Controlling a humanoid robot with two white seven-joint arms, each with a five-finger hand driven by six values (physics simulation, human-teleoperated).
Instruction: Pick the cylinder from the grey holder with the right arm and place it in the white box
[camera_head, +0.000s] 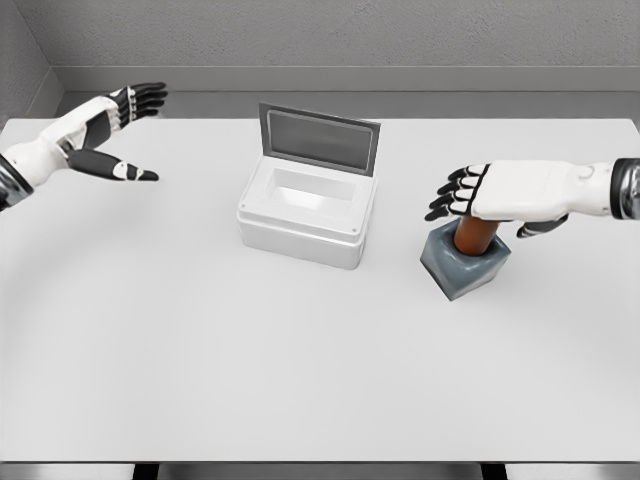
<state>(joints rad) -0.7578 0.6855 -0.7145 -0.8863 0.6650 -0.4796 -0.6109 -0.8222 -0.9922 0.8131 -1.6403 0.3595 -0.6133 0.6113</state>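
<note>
A brown cylinder (474, 237) stands upright in the grey holder (464, 266) at the right of the table. My right hand (478, 197) hovers just over the cylinder's top, palm down, fingers stretched out to the left and thumb hanging on the right side; it holds nothing. The cylinder's top is hidden under the palm. The white box (304, 215) sits at mid-table with its lid (319, 137) standing open at the back; its inside looks empty. My left hand (118, 135) floats open over the far left of the table.
The white table (300, 370) ends at a front edge near the bottom of the view. A grey wall runs along behind it. The box is about a hand's length to the left of the holder.
</note>
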